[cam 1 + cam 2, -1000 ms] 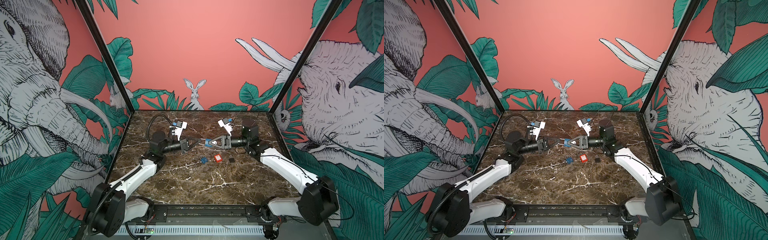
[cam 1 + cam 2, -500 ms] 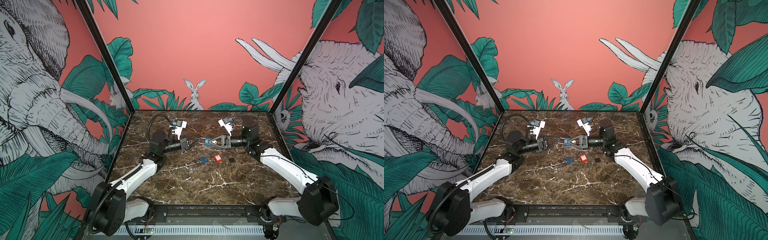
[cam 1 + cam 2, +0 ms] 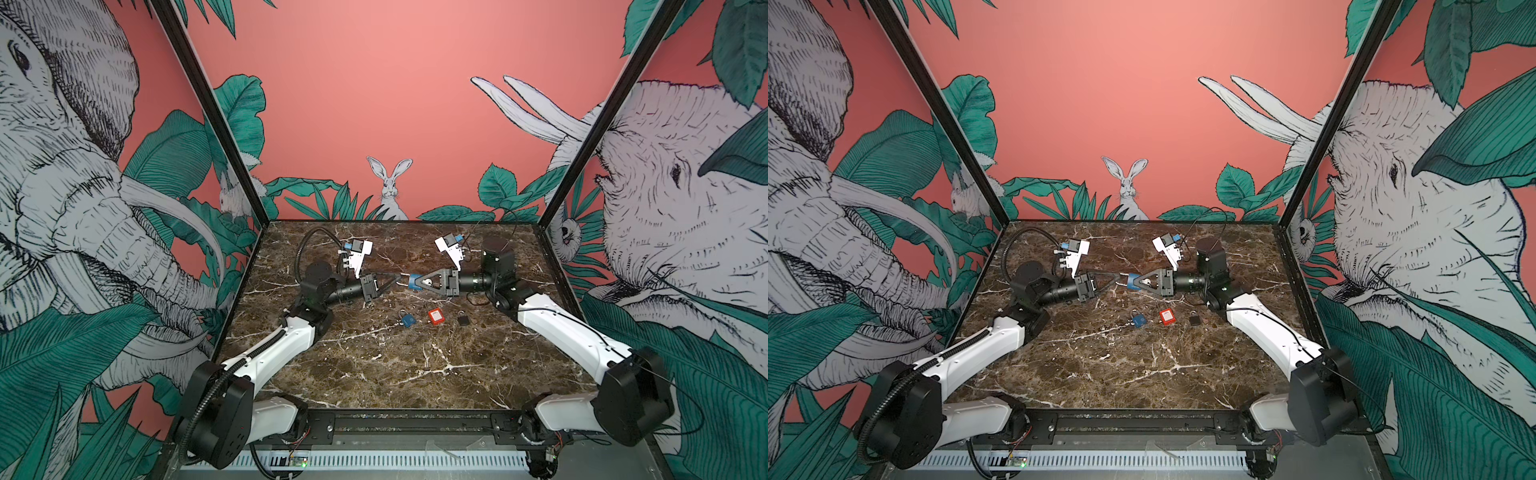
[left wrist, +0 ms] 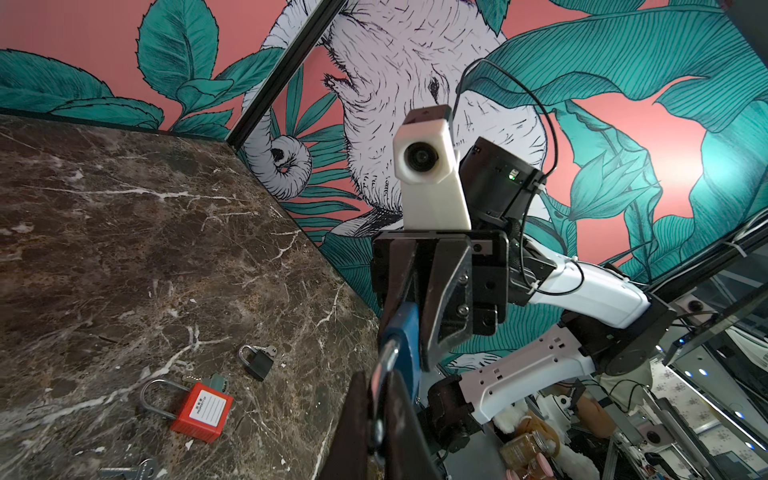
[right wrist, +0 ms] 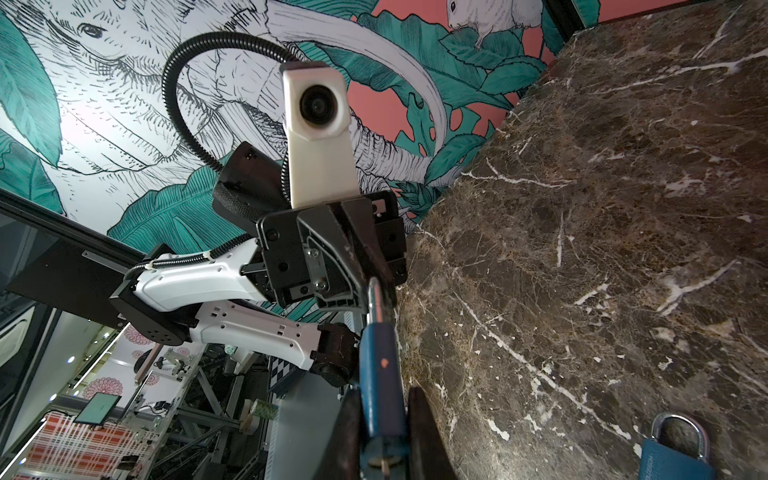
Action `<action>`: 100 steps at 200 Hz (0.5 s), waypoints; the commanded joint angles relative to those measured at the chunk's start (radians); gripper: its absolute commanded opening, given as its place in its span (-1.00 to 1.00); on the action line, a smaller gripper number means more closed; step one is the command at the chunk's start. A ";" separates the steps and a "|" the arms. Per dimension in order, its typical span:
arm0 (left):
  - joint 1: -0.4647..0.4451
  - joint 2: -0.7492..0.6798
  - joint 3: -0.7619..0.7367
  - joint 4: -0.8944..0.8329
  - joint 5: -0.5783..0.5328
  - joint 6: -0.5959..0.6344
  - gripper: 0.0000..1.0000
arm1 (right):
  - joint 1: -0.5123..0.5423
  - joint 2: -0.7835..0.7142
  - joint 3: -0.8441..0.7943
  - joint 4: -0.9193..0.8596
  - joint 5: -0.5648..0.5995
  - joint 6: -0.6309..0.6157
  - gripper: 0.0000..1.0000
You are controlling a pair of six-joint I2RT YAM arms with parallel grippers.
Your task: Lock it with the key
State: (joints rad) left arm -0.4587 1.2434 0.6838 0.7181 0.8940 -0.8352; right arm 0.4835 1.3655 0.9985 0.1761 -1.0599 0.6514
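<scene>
Well, left fingers (image 4: 351, 428) pinch shackle (image 4: 384, 365), right fingers (image 5: 426, 432) blue padlock (image 5: 380, 374) (key (image 5: 384, 459), prob., in right wrist view, not left).

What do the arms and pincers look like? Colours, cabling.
The left arm and right arm: white shells, black joint housings. The left pincer and right pincer: black, triangular, each topped by a white camera mount. A black ribbed hose runs along the left arm; a thin black wire along the right.
</scene>
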 commanded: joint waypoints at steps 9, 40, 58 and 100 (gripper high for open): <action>-0.074 0.000 0.034 0.070 0.076 0.016 -1.00 | 0.034 0.043 0.054 0.084 0.057 0.007 -1.00; -0.087 0.003 0.037 0.068 0.074 0.024 -1.00 | 0.045 0.068 0.067 0.109 0.057 0.019 -1.00; -0.092 0.008 0.042 0.068 0.076 0.027 -1.00 | 0.057 0.083 0.076 0.124 0.060 0.025 -1.00; -0.104 0.018 0.051 0.068 0.083 0.031 -1.00 | 0.093 0.131 0.116 0.146 0.055 0.035 -1.00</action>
State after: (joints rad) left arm -0.4603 1.2560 0.6876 0.7319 0.8234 -0.8219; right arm 0.4858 1.4418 1.0592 0.2092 -1.0653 0.6788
